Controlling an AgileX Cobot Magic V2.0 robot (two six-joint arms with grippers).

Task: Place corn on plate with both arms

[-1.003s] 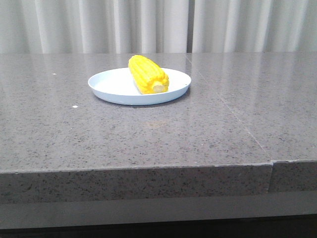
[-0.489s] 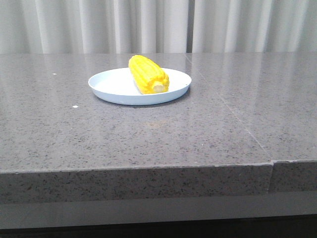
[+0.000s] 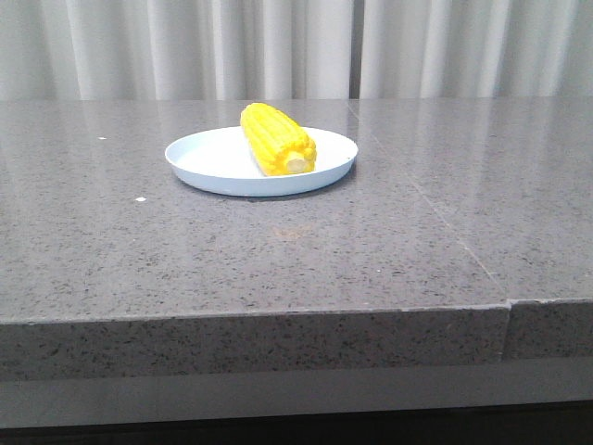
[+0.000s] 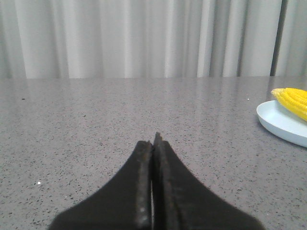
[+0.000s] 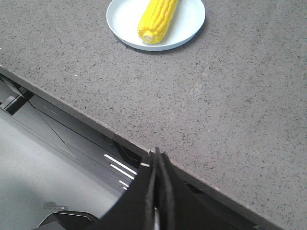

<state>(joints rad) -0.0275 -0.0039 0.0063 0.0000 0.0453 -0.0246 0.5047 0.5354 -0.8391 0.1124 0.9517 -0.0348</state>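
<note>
corn [image 3: 277,139] lying on plate [image 3: 208,158], left gripper [image 4: 154,143] and right gripper [image 5: 157,158] fingers pressed together, empty, well apart from plate

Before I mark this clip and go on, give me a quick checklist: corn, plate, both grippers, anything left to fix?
1. Corn lying on the plate: ok.
2. Corn inside the rim, not overhanging: ok.
3. Plate flat on the table, away from its edge: ok.
4. Left gripper shut, empty, apart from the plate: ok.
5. Right gripper shut, empty, back over the table's near edge: ok.
6. Arms parked at home: cannot tell.
</note>
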